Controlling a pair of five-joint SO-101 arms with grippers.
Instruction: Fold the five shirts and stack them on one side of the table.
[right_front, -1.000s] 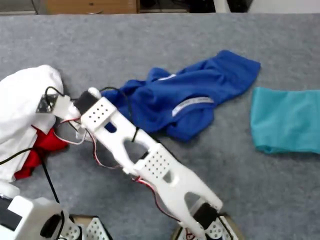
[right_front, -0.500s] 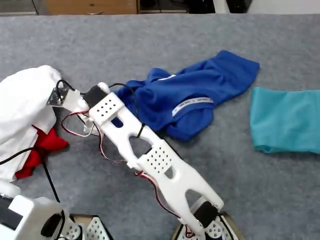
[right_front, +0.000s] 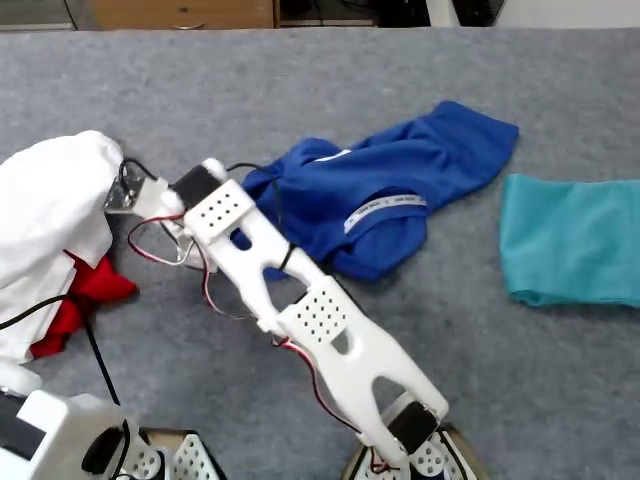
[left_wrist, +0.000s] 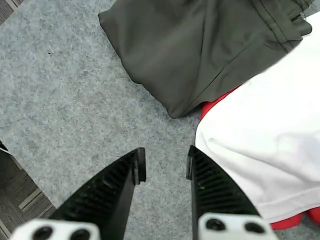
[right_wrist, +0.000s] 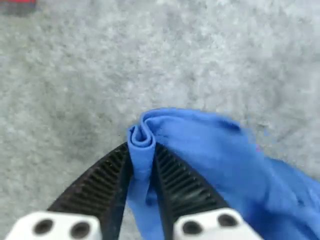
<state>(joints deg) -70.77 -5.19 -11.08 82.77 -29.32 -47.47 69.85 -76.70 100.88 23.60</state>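
Note:
A crumpled blue shirt (right_front: 390, 195) lies mid-table. My right gripper (right_wrist: 141, 145) is shut on a bunched fold of the blue shirt (right_wrist: 200, 145) at its left end, under the white right arm (right_front: 300, 310). A white shirt (right_front: 50, 210) lies heaped at the left over a red shirt (right_front: 80, 295). A folded teal shirt (right_front: 570, 240) rests at the right edge. My left gripper (left_wrist: 165, 160) hangs open above bare table, close to a dark olive shirt (left_wrist: 200, 45), the white shirt (left_wrist: 260, 135) and a strip of the red shirt (left_wrist: 215, 102).
The grey carpet-like table top (right_front: 200, 90) is bare along the far side and at the front right. The left arm's base (right_front: 60, 430) stands at the front left corner. The table's edge and dark floor (left_wrist: 15, 190) lie near my left gripper.
The right arm's wrist has shifted right slightly, and its gripper has closed on the blue shirt's left end. The other shirts have not moved.

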